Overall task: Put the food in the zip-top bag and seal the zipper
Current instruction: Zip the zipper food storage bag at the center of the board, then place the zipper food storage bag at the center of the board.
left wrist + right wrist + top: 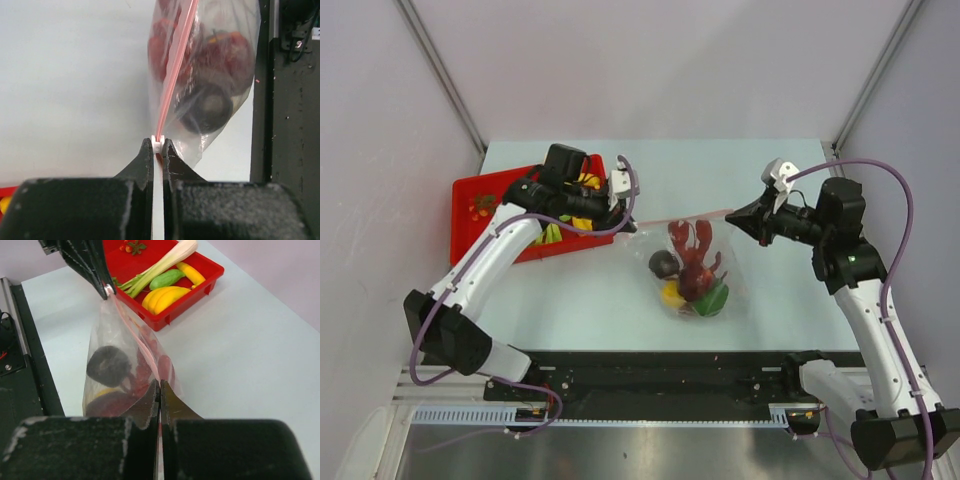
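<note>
My left gripper point(157, 146) and right gripper point(160, 385) each pinch one zipper point(175, 70) end; zip-top bag point(652, 242) centre-frame, red lobster point(696, 262) inside.

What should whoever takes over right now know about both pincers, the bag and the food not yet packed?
Left pincer: shut on one end of the zipper.
Right pincer: shut on the other end; the strip is stretched taut between them.
Zip-top bag: between the pincers, holding the lobster, a dark round fruit, and yellow and green pieces.
Not bagged: bananas and leek lie in the red tray.
Left: I cannot tell whether the zipper is sealed along its length; check it and press it shut.
</note>
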`<move>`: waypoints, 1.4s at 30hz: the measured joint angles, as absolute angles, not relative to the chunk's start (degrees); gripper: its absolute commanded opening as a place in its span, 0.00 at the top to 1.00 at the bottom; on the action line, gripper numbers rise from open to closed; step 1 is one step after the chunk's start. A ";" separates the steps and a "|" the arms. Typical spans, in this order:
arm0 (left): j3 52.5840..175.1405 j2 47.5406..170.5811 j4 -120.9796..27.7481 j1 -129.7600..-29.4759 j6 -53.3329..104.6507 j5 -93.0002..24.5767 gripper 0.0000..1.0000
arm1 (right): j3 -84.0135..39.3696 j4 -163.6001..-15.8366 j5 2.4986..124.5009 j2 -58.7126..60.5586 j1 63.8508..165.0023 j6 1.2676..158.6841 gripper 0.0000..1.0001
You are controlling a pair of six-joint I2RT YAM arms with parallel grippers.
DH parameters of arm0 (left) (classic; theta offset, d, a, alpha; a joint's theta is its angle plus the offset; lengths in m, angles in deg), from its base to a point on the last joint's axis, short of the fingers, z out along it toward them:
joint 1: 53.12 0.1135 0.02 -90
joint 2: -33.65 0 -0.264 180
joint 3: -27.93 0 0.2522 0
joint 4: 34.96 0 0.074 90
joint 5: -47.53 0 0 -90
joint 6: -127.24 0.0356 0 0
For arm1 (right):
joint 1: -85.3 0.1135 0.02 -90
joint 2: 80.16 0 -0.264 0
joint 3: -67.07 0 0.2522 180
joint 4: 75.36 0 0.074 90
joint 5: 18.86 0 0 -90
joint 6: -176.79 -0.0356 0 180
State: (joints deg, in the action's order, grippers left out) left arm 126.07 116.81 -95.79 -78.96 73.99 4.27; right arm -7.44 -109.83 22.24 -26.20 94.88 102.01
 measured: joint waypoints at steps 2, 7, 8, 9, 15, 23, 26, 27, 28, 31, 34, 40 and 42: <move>124.83 116.31 -96.42 -77.85 74.95 4.18 1.00 | -7.44 -109.99 22.32 -26.38 93.92 101.84 1.00; 122.07 115.32 -98.59 -74.53 76.92 4.01 1.00 | -7.44 -110.75 22.30 -27.47 90.97 101.55 1.00; 121.70 114.93 -98.61 -74.29 77.18 4.05 1.00 | -7.42 -110.79 22.00 -27.62 90.77 101.38 1.00; 121.20 114.30 -98.67 -74.27 77.44 4.07 1.00 | -7.42 -110.86 21.80 -27.78 90.67 101.27 1.00; 121.42 110.51 -101.01 -74.13 77.73 4.22 1.00 | -7.40 -111.32 20.73 -28.98 89.92 100.18 1.00; 128.52 108.66 -114.06 -78.66 79.83 4.29 1.00 | -7.53 -116.65 24.53 -36.54 96.57 99.00 1.00; 128.52 106.38 -115.94 -79.34 79.04 4.64 1.00 | -7.57 -119.19 28.29 -39.45 102.38 97.58 1.00; 128.43 105.90 -115.66 -79.31 78.21 4.46 1.00 | -7.57 -119.43 29.62 -40.17 104.04 97.14 1.00; 128.04 105.38 -114.69 -79.31 76.85 4.03 1.00 | -7.57 -119.47 31.00 -40.61 105.51 96.72 0.95; 126.27 105.51 -111.68 -79.31 74.10 2.63 1.00 | -7.57 -119.23 34.48 -39.82 107.47 96.20 0.91; 123.10 108.11 -108.60 -79.29 72.75 1.27 1.00 | -7.55 -118.92 37.32 -36.28 107.63 96.27 0.87; 113.88 111.39 -103.98 -81.24 71.17 -0.47 1.00 | -6.81 -118.95 40.25 -29.94 105.18 95.98 0.57; 113.55 112.46 -101.84 -83.40 70.14 -0.80 1.00 | -6.26 -119.17 40.01 -29.07 103.15 95.68 0.52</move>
State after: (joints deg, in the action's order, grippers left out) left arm 113.55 112.46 -101.84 -83.40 70.14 -0.80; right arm -6.26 -119.17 40.01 -29.07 103.15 95.68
